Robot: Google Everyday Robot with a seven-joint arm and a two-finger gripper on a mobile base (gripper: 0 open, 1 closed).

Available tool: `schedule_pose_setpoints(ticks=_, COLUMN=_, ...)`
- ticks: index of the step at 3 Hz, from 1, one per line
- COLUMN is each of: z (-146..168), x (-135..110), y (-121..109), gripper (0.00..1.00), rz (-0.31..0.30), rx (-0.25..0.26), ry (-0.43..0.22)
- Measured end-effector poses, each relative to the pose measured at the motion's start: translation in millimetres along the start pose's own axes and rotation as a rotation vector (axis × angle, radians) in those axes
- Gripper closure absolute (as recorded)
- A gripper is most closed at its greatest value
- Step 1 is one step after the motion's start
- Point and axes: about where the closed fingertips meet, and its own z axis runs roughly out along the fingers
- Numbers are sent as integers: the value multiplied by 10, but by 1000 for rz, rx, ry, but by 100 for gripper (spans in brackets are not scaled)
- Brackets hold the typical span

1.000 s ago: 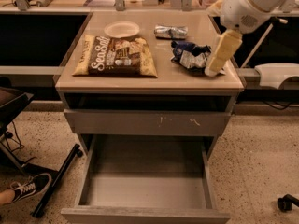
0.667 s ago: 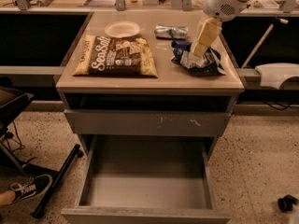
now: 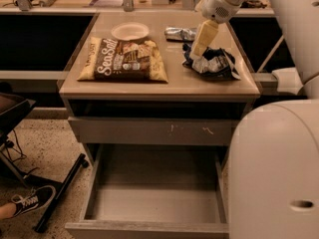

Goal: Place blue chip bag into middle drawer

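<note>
One wide, deep grey metal drawer (image 3: 149,203) stands pulled out nearest me with nothing in it, and farther back on the tan cabinet top (image 3: 174,83) my cream gripper (image 3: 198,56) points down onto the left end of the small crumpled dark-blue foil chip bag (image 3: 219,64), which stretches rightward from it; whether it has closed I cannot tell.

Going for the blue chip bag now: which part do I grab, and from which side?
Come straight down from above onto the raised crumpled folds of the blue chip bag, right under where the gripper hangs. The bag lies low on the cabinet top, so its edges probably give little to pinch.
</note>
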Motion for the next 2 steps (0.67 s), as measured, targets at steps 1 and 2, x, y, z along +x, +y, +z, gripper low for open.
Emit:
schedule_pose_setpoints(ticks=1, z=131, x=346, y=-97, gripper=0, rz=64, rx=-11, ry=30)
schedule_pose_setpoints(ticks=2, z=-37, x=1084, y=-7, gripper=0, rz=161, rx=-2, ry=59)
